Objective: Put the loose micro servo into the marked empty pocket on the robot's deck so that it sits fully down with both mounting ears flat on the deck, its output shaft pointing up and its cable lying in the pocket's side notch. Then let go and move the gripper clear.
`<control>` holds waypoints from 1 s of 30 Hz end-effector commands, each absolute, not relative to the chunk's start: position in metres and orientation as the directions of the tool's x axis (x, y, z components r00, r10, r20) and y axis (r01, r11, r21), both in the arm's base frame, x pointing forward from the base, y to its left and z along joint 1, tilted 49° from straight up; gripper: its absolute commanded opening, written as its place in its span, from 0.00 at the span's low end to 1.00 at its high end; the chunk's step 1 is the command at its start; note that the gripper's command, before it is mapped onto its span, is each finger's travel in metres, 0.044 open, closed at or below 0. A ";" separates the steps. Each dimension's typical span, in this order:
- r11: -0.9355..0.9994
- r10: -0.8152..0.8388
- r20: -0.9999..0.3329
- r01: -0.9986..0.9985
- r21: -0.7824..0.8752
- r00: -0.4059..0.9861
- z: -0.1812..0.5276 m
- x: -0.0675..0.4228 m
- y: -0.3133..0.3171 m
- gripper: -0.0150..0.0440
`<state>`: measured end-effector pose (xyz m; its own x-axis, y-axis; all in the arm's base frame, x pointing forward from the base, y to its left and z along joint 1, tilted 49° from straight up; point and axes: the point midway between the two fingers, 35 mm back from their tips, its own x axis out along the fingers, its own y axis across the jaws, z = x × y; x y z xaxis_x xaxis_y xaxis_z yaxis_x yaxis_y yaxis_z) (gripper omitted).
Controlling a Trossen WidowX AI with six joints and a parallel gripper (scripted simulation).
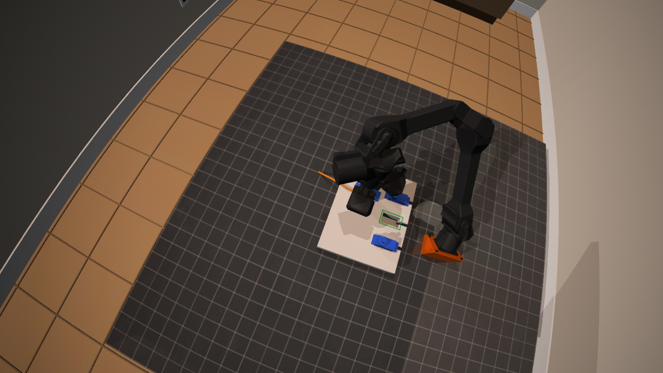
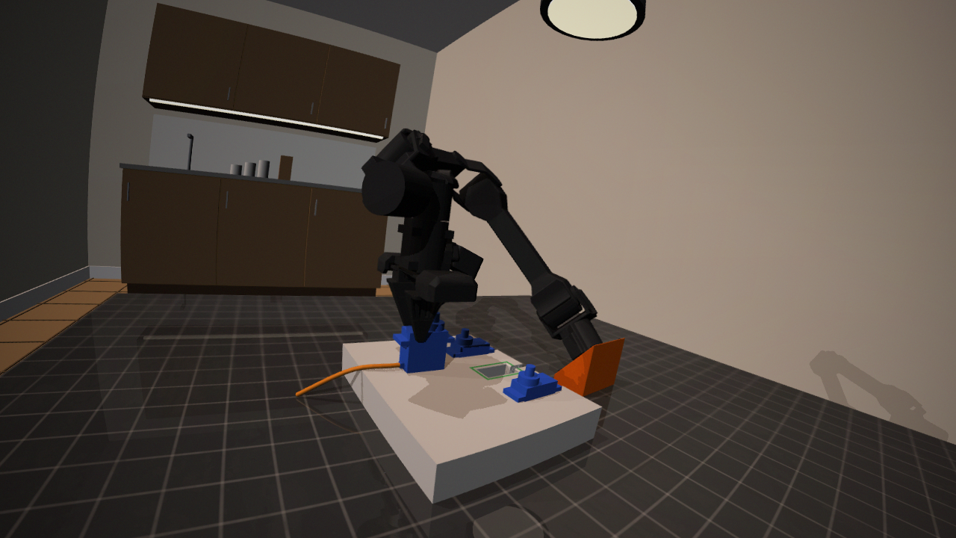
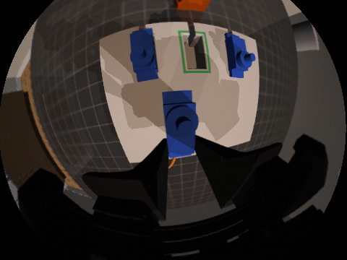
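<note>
The loose blue servo [image 1: 377, 195] [image 2: 422, 358] [image 3: 181, 99] stands upright on the white deck [image 1: 333, 231] [image 2: 467, 428] [image 3: 119, 144], shaft up. Its orange cable [image 1: 327, 176] [image 2: 347, 370] [image 3: 173, 163] runs off the deck's edge, away from the pocket. My gripper [image 2: 414, 332] [image 3: 179, 140] points down with a fingertip against each long side of the servo, at its cable end; it is shut on the servo. In the top view the arm hides the fingertips. The empty pocket [image 3: 190, 58] lies inside a green outline [image 1: 380, 215] [image 2: 479, 373] [image 3: 181, 52], with a dark strip at its notch end.
Two seated blue servos flank the pocket: one [image 1: 398, 199] [image 2: 471, 346] [image 3: 142, 54] near the arm's hanging parts, the other [image 1: 385, 242] [image 2: 532, 384] [image 3: 236, 54] on the far side. The orange arm base [image 1: 437, 250] [image 2: 594, 368] [image 3: 193, 4] stands beyond the pocket's edge of the deck.
</note>
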<state>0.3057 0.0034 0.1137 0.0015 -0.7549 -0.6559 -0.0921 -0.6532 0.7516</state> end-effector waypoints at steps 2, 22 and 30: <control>-0.655 -0.754 -0.657 -0.093 0.750 0.006 0.116 0.306 0.005 0.30; -0.655 -0.754 -0.657 -0.092 0.750 0.005 0.137 0.301 0.023 0.25; -0.655 -0.754 -0.657 -0.092 0.750 0.005 0.137 0.301 0.023 0.25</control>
